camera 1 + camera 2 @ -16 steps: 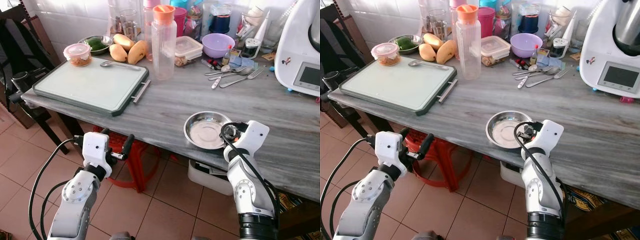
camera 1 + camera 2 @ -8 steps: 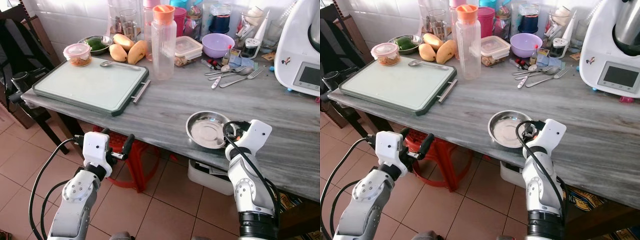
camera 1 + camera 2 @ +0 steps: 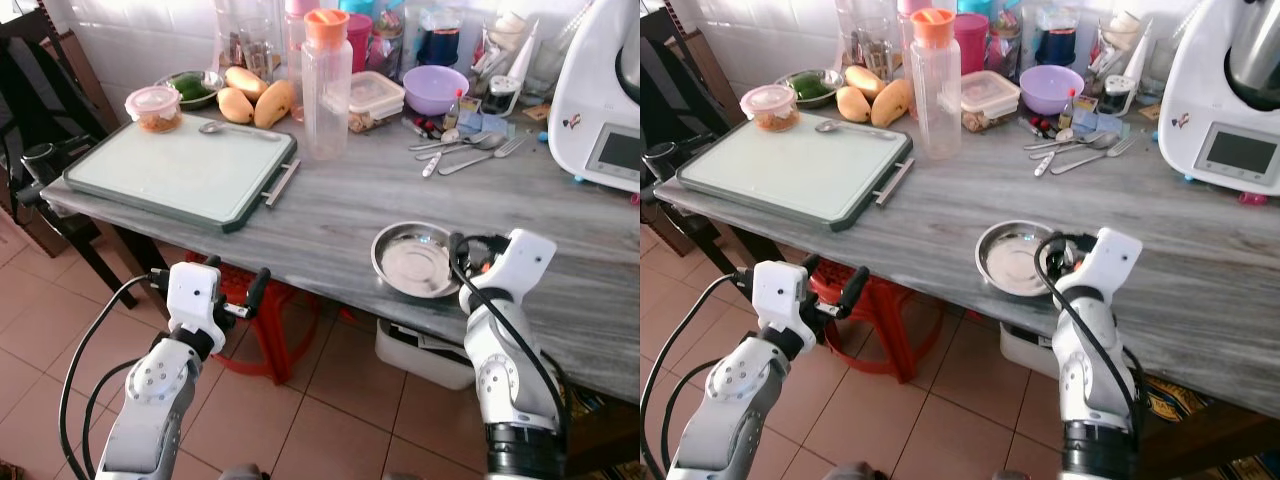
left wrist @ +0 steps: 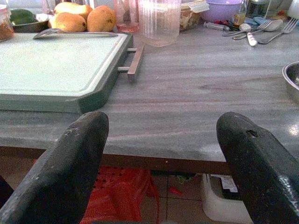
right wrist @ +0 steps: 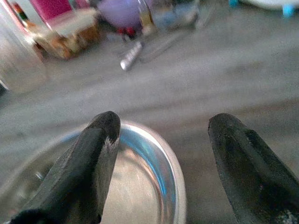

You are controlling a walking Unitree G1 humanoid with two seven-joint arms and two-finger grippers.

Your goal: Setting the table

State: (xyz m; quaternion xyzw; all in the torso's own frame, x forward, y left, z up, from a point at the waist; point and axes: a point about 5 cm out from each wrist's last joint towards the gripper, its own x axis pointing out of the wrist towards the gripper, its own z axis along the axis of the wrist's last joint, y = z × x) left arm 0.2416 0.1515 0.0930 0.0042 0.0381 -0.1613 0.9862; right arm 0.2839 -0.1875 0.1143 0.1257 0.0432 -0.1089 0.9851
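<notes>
A round steel plate lies on the grey counter near its front edge. My right gripper is at the plate's right rim. In the right wrist view it is open, with one finger over the plate's inside and the other outside the rim. Loose spoons and a fork lie farther back on the counter. My left gripper hangs open just in front of the counter's front edge, holding nothing, and faces the counter in the left wrist view.
A green-rimmed tray with a spoon fills the counter's left. Behind are mangoes, a tall bottle, a purple bowl and a white appliance. A red stool and a white box stand under the counter.
My right wrist has shifted a little to the right along the plate's rim. The plate and the left arm stay where they were.
</notes>
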